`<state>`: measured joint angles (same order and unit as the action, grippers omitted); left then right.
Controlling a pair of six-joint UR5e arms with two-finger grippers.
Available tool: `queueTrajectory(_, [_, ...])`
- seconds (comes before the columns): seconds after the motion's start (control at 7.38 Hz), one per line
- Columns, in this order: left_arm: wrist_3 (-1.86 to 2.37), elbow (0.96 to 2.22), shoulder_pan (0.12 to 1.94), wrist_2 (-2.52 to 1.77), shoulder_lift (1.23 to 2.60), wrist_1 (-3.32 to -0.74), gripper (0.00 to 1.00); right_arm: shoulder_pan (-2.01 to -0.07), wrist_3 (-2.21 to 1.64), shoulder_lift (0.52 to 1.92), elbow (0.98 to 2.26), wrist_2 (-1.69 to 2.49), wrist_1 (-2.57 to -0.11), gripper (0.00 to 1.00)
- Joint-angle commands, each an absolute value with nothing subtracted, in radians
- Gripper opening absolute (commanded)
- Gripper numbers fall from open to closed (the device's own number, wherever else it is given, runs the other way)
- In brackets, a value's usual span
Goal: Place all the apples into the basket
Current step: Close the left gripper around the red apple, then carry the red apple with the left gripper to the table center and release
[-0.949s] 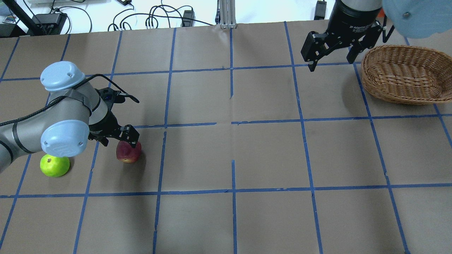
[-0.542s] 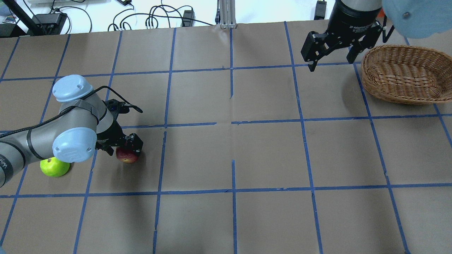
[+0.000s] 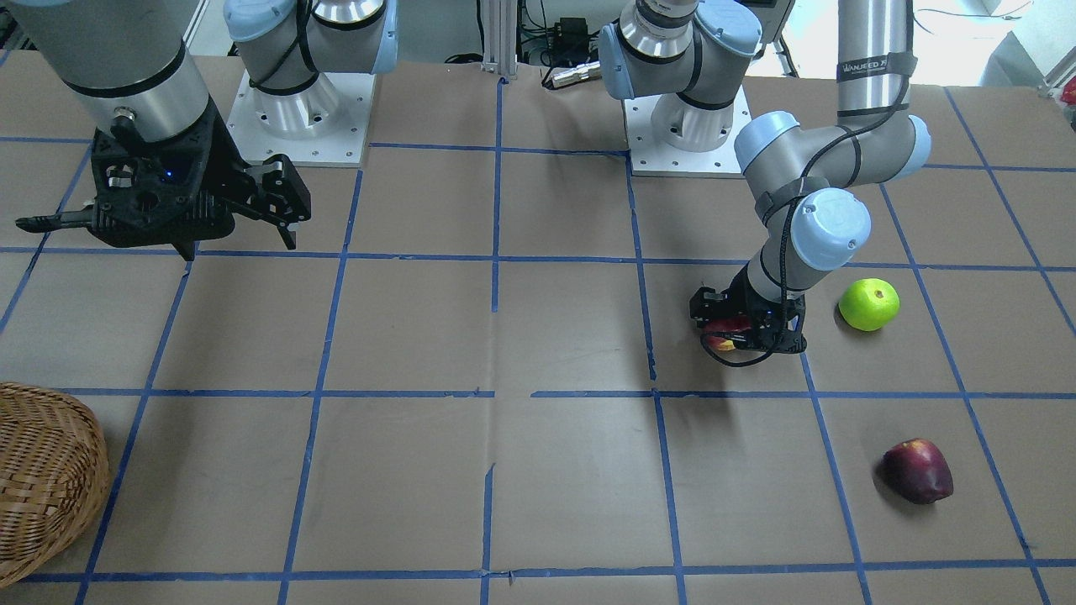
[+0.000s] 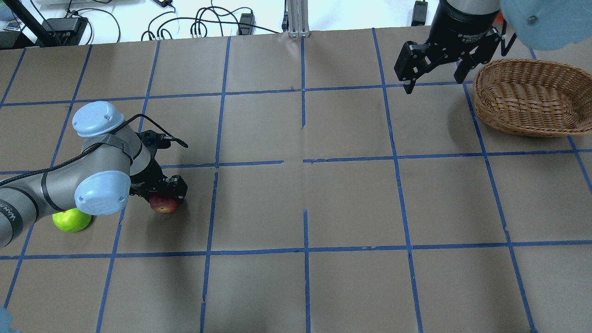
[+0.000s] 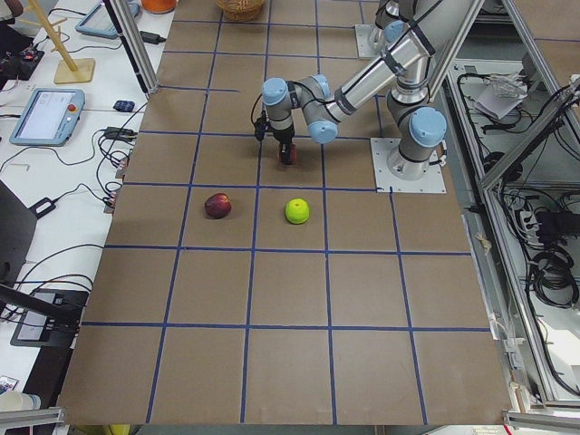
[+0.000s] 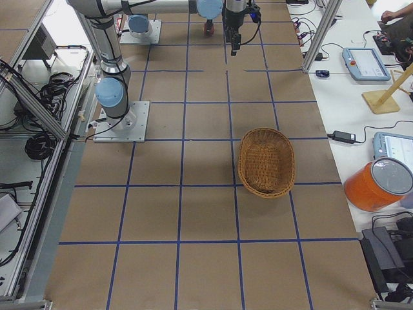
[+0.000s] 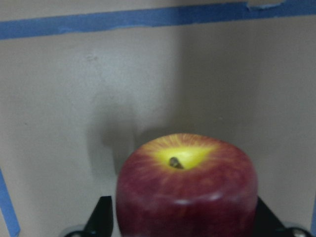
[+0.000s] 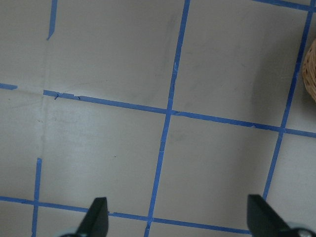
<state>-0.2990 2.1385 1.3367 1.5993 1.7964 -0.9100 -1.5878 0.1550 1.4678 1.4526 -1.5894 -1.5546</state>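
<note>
At table | left end effector (image 4: 159,194) straddles red apple (image 4: 162,204) | right end effector (image 4: 434,74) spread, raised

I see even, bright overhead lighting; soft shadows pool beneath the arms. The left wrist view is soft and dim, the red apple (image 7: 186,190) blurred at bottom centre; the overhead view's top edge blows out white.

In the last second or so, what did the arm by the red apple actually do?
The left tool dropped down over the red apple, and its fingers now sit on either side of it; whether they already press on it I cannot tell. The apple has not left the table. The green apple, the basket and the open right tool stayed put.
</note>
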Motion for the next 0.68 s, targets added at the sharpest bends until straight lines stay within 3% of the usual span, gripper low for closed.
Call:
queueTrajectory(0.0, [-0.275,2.096,1.347,1.576,1.773,-0.913,0.38,-1.588,0.155,1.466,1.453,-1.589,-1.555,1.00])
queueTrajectory(0.54, [0.290,1.781,1.599,1.453,1.877,-1.106,0.38,-1.588,0.153,1.468,1.466,-1.588,-1.559,1.00])
